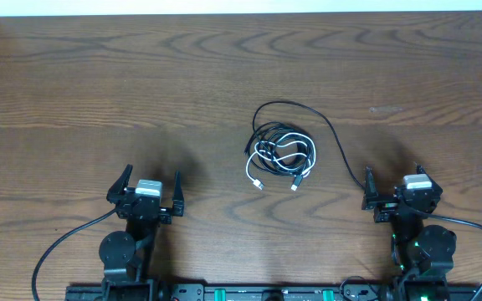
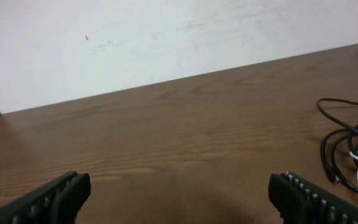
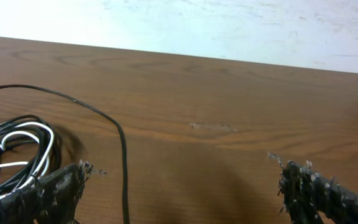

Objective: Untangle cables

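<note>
Cables (image 1: 281, 155), thin black and white cords in one tangle, lie fwd-right of left gripper (image 1: 151, 180), fwd-left of right gripper (image 1: 394, 177). Both jaws apart, empty. Step: approach not begun. Next req: pinch single strand, draw clear.

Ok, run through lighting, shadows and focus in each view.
Overhead: even light, no glare on the brown wooden table; soft shadows ahead of the left gripper and right gripper; the tangled black and white cables look sharp. Left wrist: near fingers dark and soft. Right wrist: fingers blurry, white wall bright.
</note>
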You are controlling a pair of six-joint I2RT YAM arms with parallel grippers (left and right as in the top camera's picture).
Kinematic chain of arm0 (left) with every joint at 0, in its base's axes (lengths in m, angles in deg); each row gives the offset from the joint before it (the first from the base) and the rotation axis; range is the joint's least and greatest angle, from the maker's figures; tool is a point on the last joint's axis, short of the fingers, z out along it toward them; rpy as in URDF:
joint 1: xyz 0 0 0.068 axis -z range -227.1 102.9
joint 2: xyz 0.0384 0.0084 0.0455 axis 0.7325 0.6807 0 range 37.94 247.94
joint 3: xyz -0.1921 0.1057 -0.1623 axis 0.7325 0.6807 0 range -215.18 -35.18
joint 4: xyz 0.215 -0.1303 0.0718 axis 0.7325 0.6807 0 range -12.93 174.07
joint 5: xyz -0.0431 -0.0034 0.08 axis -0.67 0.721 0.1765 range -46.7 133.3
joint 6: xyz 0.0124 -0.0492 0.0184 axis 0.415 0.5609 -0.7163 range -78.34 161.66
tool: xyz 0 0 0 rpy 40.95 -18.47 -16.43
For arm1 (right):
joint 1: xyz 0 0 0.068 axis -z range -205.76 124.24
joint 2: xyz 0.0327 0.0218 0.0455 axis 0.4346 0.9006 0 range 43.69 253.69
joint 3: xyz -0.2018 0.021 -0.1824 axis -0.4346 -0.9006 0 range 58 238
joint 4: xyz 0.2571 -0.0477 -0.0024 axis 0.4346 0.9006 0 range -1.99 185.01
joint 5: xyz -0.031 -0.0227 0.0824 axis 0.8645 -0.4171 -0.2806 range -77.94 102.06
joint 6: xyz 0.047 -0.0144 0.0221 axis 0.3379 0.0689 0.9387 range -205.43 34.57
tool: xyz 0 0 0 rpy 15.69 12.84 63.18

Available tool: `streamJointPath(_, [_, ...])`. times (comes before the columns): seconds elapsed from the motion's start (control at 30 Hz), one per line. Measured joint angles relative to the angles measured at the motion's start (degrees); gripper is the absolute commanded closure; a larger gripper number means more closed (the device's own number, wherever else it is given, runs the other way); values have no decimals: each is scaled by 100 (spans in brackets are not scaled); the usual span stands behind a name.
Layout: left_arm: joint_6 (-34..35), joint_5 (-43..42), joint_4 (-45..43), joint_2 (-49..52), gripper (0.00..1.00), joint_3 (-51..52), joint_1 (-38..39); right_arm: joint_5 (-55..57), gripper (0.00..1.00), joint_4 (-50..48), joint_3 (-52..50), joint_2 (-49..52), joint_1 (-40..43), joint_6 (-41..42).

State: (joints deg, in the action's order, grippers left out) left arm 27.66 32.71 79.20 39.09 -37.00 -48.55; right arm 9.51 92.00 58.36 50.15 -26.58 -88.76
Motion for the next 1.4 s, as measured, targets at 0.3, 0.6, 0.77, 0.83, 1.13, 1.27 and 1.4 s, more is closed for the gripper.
streamJointPath(0.3, [0, 0, -22, 0, 2, 9, 0, 0, 1, -2, 0, 0, 0, -2])
streamJointPath(0.6, [24, 0, -59, 0, 2, 13, 0, -170, 1, -20, 0, 0, 0, 195])
streamJointPath(0.77, [238, 2, -92, 7, 2, 52, 0, -546, 1, -61, 0, 0, 0, 291])
streamJointPath(0.83, [354, 2, -90, 24, 2, 52, 0, -675, 1, -61, 2, 0, -2, 293])
streamJointPath(1.13, [654, -184, -404, 514, 2, 90, 0, -885, 1, -20, 24, 0, 0, 472])
streamJointPath(1.27, [673, -566, -256, 835, 2, -9, 0, -966, 1, 249, 197, 11, 0, 531])
streamJointPath(1.4, [673, -782, 125, 1526, 2, -601, 0, -994, 1, 643, 638, 236, 0, 531])
